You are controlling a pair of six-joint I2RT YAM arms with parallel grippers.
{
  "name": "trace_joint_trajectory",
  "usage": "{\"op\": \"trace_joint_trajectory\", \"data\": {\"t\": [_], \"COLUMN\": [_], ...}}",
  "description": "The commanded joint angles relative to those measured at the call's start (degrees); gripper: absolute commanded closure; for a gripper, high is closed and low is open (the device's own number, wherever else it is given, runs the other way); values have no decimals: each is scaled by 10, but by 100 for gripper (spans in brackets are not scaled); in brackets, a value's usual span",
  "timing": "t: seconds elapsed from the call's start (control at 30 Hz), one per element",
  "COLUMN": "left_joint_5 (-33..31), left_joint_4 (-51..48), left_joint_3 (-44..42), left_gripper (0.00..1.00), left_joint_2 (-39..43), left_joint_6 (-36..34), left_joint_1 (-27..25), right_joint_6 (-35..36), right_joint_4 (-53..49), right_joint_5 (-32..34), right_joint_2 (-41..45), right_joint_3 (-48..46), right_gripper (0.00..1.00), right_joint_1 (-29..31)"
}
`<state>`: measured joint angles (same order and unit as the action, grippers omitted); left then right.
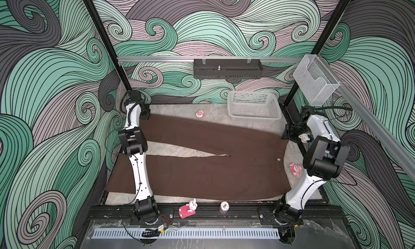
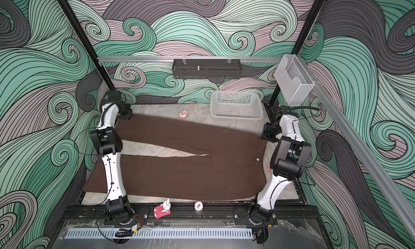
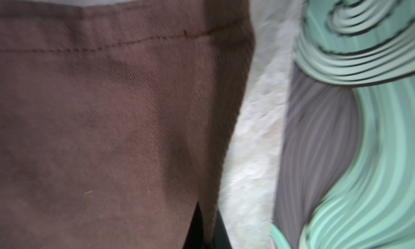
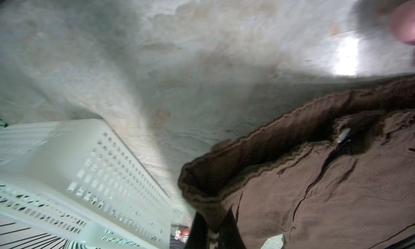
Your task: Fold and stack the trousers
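The trousers point(image 1: 202, 169) are spread flat across the desk point(image 1: 173, 109), waistband toward 3 o'clock, legs splayed toward 9. The far leg's hem is pinched by the closed left tool point(image 1: 145, 115) at 10 o'clock. The far waistband corner is clamped by the closed right tool point(image 4: 212, 223) at 2 o'clock.
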<state>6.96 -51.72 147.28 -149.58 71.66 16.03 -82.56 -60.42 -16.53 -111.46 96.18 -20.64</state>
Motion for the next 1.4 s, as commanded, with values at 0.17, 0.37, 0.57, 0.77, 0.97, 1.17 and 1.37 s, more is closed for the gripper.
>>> {"op": "trace_joint_trajectory", "data": {"t": [0.17, 0.37, 0.57, 0.77, 0.97, 1.17, 1.37], "left_joint_5": [-17, -3, 12, 38, 69, 72, 61], "left_joint_4": [96, 91, 114, 131, 122, 122, 172], "left_joint_3": [45, 40, -31, -96, -151, -289, -480], "left_gripper": [100, 100, 100, 100, 100, 100, 100], "left_joint_2": [16, 25, 71, 139, 200, 314, 446], "left_joint_6": [52, 47, 37, 21, 0, -38, -61], "left_joint_1": [20, 28, 35, 54, 76, 91, 119], "right_joint_6": [-48, -55, -45, -12, 32, 90, 165], "right_joint_4": [-48, -61, -61, -62, -61, -61, -59], "right_joint_5": [0, -2, -7, -41, -54, -69, -74], "right_joint_2": [-109, -138, -149, -167, -155, -114, -38], "right_joint_3": [206, 246, 242, 260, 256, 220, 123], "right_gripper": [100, 100, 100, 100, 100, 100, 100], "right_joint_1": [1, 1, 1, -2, -6, -16, -35]}}
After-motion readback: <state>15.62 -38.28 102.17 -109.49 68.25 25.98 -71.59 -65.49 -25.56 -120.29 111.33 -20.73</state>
